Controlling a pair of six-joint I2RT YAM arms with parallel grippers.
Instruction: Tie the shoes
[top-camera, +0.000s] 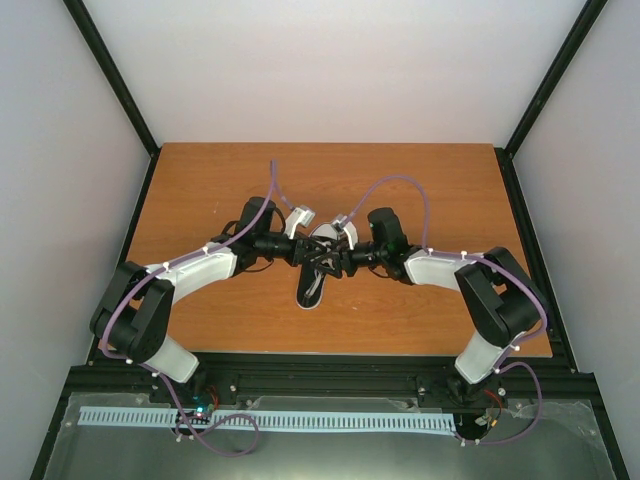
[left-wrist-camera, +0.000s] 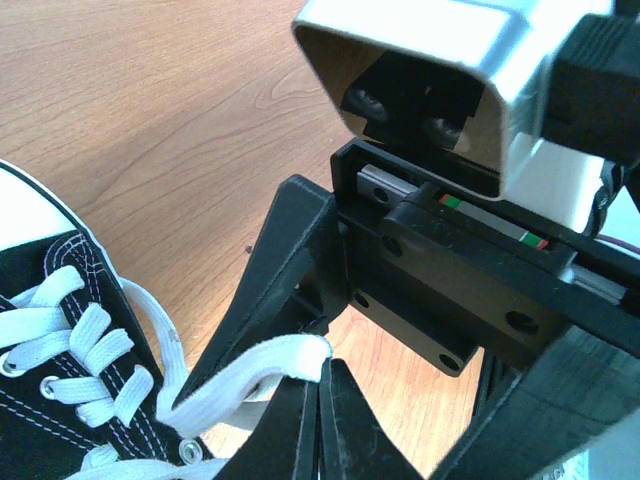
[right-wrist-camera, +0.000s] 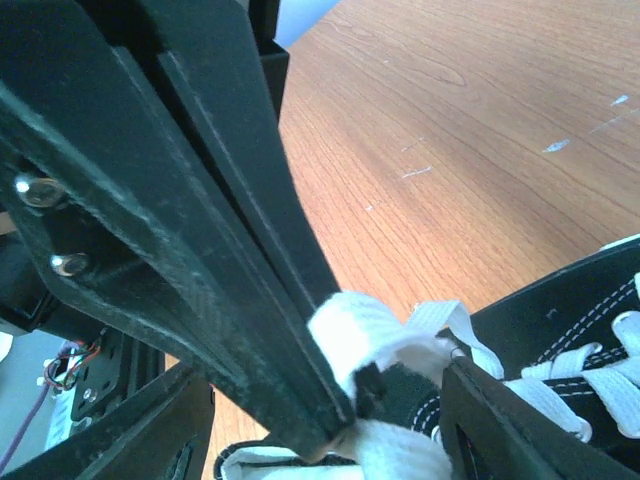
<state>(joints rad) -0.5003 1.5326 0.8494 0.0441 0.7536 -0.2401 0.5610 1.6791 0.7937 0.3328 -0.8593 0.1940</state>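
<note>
The black shoe (top-camera: 311, 292) with a white sole rim lies mid-table, toe toward the far wall. Both grippers meet above its laced top. My left gripper (top-camera: 312, 254) (left-wrist-camera: 321, 400) is shut on a fold of white lace (left-wrist-camera: 270, 365) that curves loosely down to the shoe (left-wrist-camera: 55, 400). My right gripper (top-camera: 336, 257) (right-wrist-camera: 330, 415) stands open. Its fingers (left-wrist-camera: 275, 285) straddle the left gripper's pinched tips. In the right wrist view the lace loop (right-wrist-camera: 365, 330) bulges beside those tips, above the shoe (right-wrist-camera: 585, 310).
The wooden table (top-camera: 200, 180) is bounded by black frame posts and white walls. Purple cables arc over both arms. The right wrist's silver camera housing (left-wrist-camera: 430, 90) hangs close over the left gripper.
</note>
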